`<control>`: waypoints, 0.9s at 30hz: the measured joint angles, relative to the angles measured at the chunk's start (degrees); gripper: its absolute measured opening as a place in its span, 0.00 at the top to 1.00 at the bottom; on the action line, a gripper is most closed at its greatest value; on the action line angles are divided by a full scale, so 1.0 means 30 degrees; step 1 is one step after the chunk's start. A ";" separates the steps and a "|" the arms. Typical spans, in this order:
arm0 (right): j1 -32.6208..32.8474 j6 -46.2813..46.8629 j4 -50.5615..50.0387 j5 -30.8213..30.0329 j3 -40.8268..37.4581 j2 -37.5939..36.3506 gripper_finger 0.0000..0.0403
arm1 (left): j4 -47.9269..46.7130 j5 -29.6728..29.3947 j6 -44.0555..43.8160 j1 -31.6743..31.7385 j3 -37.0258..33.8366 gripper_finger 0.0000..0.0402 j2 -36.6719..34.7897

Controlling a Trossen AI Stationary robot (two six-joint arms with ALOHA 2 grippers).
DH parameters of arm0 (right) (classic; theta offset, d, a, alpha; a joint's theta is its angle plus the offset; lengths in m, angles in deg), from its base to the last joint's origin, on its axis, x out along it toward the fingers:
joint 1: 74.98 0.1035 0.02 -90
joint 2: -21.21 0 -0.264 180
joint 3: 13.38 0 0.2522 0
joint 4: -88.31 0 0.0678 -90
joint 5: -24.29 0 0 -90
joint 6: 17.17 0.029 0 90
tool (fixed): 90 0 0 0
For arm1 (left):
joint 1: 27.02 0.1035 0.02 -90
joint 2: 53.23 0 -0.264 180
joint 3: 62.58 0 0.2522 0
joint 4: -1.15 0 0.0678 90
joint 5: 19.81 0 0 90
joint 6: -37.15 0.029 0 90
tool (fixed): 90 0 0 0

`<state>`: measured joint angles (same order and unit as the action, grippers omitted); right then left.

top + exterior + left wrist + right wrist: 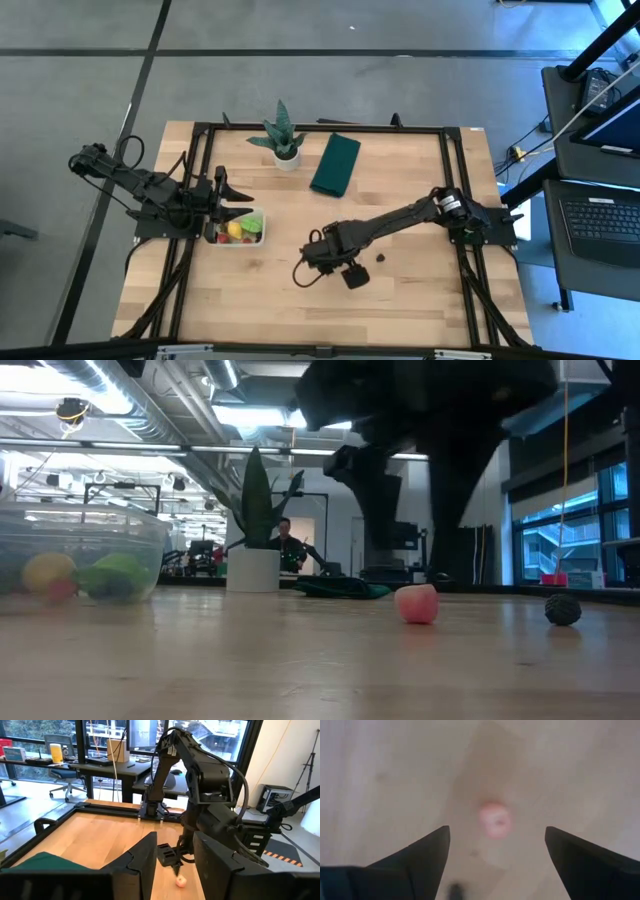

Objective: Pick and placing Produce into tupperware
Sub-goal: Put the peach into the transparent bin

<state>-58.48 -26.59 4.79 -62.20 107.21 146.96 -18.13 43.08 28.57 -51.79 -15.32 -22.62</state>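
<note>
The clear tupperware stands on the table's left part and holds yellow, green and red produce; the low view shows it at the left. My left gripper hovers over its left end, open and empty, as the left wrist view shows. My right gripper points down at the table's middle, open. A small pink-red piece lies on the wood below it, between the two fingers and untouched. A dark berry rests on the table to its right.
A potted green plant and a folded dark green cloth stand at the far middle of the table. Black frame rails run along the table's edges. Bare wood lies near the front edge. A person shows far behind the table.
</note>
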 joint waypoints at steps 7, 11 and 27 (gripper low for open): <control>0.0352 0.0591 0.0955 -0.1303 -0.0848 0.0000 0.19 | -0.0007 0.0000 -0.0022 -0.0002 0.0000 0.71 0.0007; 0.0460 0.0984 0.1196 -0.0995 -0.1592 0.0000 0.19 | -0.0007 0.0000 -0.0095 -0.0003 0.0000 0.73 0.0003; 0.0441 0.1076 0.3961 -0.0990 -0.4168 0.0015 0.19 | -0.0007 0.0000 -0.0102 -0.0003 0.0015 0.80 0.0003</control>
<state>-57.16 -23.36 16.67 -65.17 94.70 147.01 -18.16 43.08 28.27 -51.80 -15.28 -22.61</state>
